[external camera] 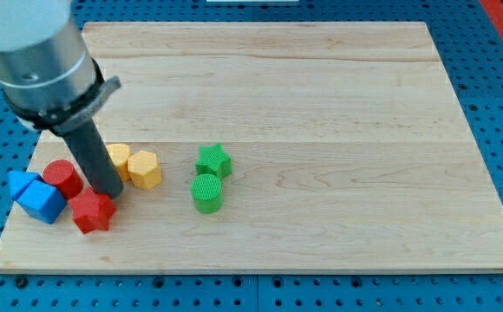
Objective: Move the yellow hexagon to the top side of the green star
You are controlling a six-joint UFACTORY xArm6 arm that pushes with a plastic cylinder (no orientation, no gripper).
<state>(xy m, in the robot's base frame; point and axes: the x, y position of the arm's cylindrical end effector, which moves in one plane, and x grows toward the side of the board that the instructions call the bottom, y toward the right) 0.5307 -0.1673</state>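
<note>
Near the board's bottom-left corner you have a red star-shaped block (93,211), two blue blocks (36,196) (shapes unclear) and a red cylinder block (62,178). My tip (109,192) sits just above the red star, approx. touching it; contact can't be confirmed. No claw fitted, only a plain dark rod, so no open/closed state applies.

Step in hand, by judgement: approach, push not yet started. The yellow hexagon block (145,169) lies just right of the tip, left of the green star block (213,161), with a green cylinder block (206,192) below the star.

Next move: push the hexagon up the board and right, ending above the star, w/o nudging it.

A second yellow block (119,160) is partly hidden behind the rod. The arm housing is cut off at the top-left.
</note>
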